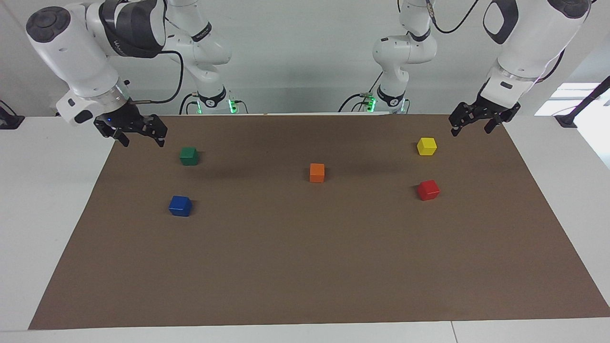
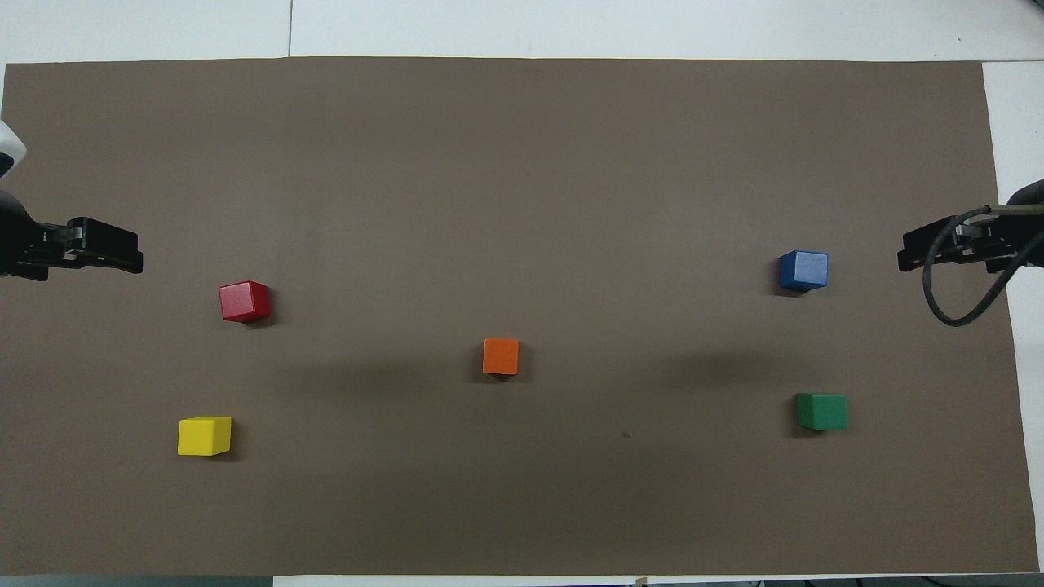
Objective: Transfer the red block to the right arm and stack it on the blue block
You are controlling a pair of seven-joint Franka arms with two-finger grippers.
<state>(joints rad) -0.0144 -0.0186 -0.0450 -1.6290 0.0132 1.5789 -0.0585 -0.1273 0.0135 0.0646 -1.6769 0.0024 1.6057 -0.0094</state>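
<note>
Red block [image 1: 428, 190] sits uncovered near the left arm's bench edge; blue block [image 1: 180, 206] near the right's. Both end effectors, left [image 1: 472, 127] and right [image 1: 142, 138], hang released, partly cut off overhead.

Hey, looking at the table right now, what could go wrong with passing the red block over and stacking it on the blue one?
The yellow block sits close to the red block, so the left claw might nudge it going in. The handover would likely happen above the orange block; a slip could drop red onto it. The blue block is small, so an off-centre release could topple the stack.
</note>
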